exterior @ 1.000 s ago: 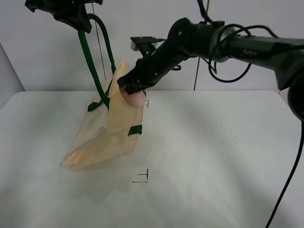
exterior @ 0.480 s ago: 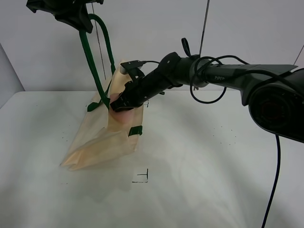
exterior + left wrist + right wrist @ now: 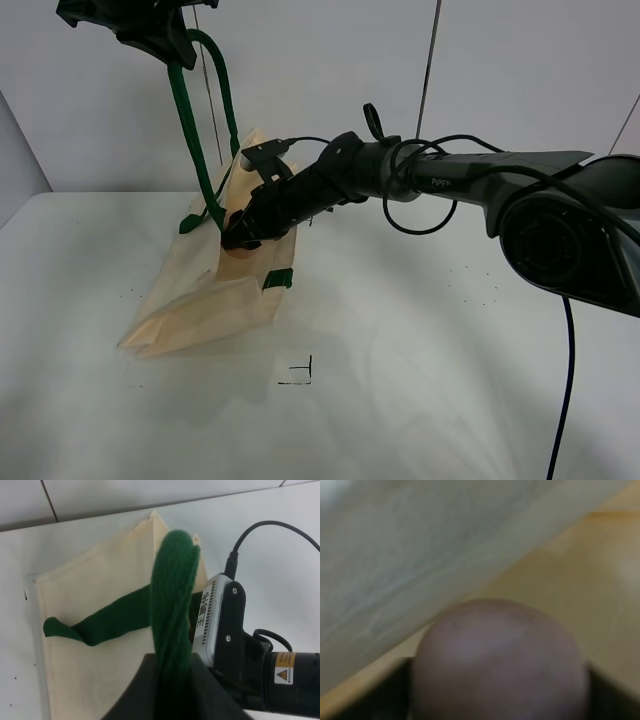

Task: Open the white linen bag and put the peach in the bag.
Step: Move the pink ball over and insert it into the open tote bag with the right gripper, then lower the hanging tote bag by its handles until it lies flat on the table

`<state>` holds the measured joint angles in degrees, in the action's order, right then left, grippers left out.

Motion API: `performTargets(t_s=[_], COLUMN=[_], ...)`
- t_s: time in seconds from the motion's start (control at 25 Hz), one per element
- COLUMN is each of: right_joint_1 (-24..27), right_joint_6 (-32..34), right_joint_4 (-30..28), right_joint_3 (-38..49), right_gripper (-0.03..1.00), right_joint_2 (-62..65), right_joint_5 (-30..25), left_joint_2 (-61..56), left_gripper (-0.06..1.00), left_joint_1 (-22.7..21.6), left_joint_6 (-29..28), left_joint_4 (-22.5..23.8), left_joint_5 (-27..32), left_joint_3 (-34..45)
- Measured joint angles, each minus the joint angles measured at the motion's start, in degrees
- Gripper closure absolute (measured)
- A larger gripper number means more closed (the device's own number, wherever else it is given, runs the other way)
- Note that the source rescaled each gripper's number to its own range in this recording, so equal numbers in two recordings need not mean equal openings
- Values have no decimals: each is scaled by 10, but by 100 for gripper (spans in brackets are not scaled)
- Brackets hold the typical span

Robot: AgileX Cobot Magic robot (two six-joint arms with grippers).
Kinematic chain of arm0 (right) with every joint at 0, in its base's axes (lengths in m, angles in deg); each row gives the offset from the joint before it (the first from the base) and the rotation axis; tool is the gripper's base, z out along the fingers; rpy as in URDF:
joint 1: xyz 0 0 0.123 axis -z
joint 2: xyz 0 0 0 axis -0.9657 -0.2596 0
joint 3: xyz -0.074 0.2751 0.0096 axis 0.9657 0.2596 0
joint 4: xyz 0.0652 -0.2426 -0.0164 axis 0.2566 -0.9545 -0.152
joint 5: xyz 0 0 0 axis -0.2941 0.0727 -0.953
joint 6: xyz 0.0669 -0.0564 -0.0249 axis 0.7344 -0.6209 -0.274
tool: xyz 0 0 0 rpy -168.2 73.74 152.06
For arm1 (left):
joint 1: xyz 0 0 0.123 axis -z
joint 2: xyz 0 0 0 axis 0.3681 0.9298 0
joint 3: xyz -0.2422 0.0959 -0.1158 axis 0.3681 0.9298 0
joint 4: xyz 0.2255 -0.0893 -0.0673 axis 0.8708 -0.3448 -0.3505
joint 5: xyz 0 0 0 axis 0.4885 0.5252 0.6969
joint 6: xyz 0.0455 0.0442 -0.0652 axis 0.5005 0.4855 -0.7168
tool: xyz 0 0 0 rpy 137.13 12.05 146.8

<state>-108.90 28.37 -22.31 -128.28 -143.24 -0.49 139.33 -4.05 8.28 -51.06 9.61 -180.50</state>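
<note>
The white linen bag [image 3: 200, 295] hangs slanted from one green strap [image 3: 185, 120], its lower end resting on the table. My left gripper [image 3: 150, 30] is shut on that strap high at the top left; in the left wrist view the strap [image 3: 172, 615] runs up from between its jaws, above the bag's cloth [image 3: 95, 605]. My right gripper [image 3: 240, 238] reaches into the bag's open mouth, shut on the peach [image 3: 497, 660]. The right wrist view shows the peach between dark fingers [image 3: 390, 692], with cream cloth all around. In the exterior view the peach is partly hidden by gripper and cloth.
The white table [image 3: 430, 330] carries small black corner marks [image 3: 300, 372] in front of the bag. The right arm [image 3: 430, 175] stretches across the middle from the right. The other side of the held strap's loop hangs beside the first. A wall stands behind.
My right gripper has moved down and to the left with the peach, from the bag's rim into its mouth. The bag's lower end has slid slightly left. The left gripper has held still.
</note>
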Motion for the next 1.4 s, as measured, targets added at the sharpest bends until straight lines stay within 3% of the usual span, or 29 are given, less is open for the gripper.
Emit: performTargets(t_s=[0.12,0.28,0.4,0.64,0.76,1.0,1.4], right_joint_1=[0,0,1,7,27,100,283], right_joint_6=[16,108,216,457,524,548,552], right_joint_4=[-22,-92,-174,-391,-445,-458,-486], right_joint_3=[0,0,0,-2,-3,-3,-3], right_gripper=[2,-3,-3,-3,-3,-3,-3], right_joint_2=[2,23,53,98,100,100,100], right_joint_5=[1,-20,-77,-223,-264,-276,-295], left_joint_2=[0,0,0,0,0,0,0], left_gripper=[94,94,94,94,94,94,94], left_joint_1=[0,0,0,0,0,0,0], left_joint_6=[0,0,0,0,0,0,0], left_joint_4=[0,-1,-1,-1,-1,-1,-1], left_joint_5=[0,0,0,0,0,0,0], left_joint_3=[0,0,0,0,0,0,0])
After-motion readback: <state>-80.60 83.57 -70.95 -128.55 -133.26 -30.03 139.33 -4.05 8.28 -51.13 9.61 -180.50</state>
